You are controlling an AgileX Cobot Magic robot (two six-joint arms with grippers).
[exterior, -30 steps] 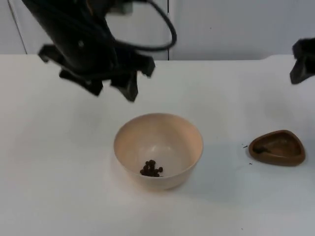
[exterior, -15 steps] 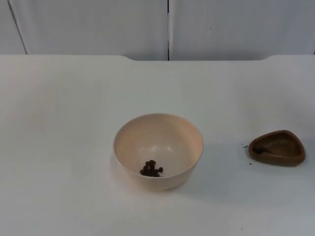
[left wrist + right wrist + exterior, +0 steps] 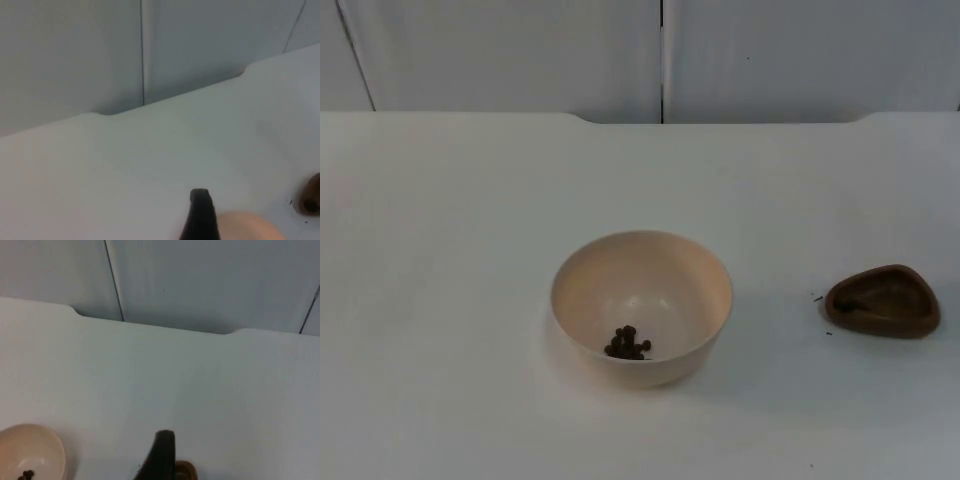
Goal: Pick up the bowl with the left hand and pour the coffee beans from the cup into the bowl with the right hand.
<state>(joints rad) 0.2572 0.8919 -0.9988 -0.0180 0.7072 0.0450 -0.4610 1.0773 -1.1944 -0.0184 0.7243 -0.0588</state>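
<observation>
A beige bowl (image 3: 695, 270) stands on the white table, slightly left of centre, with a small heap of coffee beans (image 3: 628, 343) at its bottom. To its right sits a brown, rounded-triangular cup (image 3: 883, 301), upright, with a dark remnant inside. My left gripper (image 3: 200, 215) hangs back from the table, above and in front of the bowl (image 3: 245, 227), with the cup (image 3: 311, 200) off to the side. My right gripper (image 3: 161, 455) is also drawn back, high up in front of the cup (image 3: 185, 471), and the bowl (image 3: 30, 450) with its beans (image 3: 26, 474) lies further off. Neither gripper touches anything.
The white table top (image 3: 470, 200) ends at a grey partition wall (image 3: 770, 50) at the back. A few dark specks (image 3: 817, 298) lie beside the cup.
One second ago the left arm hung over the table behind the bowl and the right arm showed at the right edge. Both have withdrawn from the top view. Bowl and cup have not moved.
</observation>
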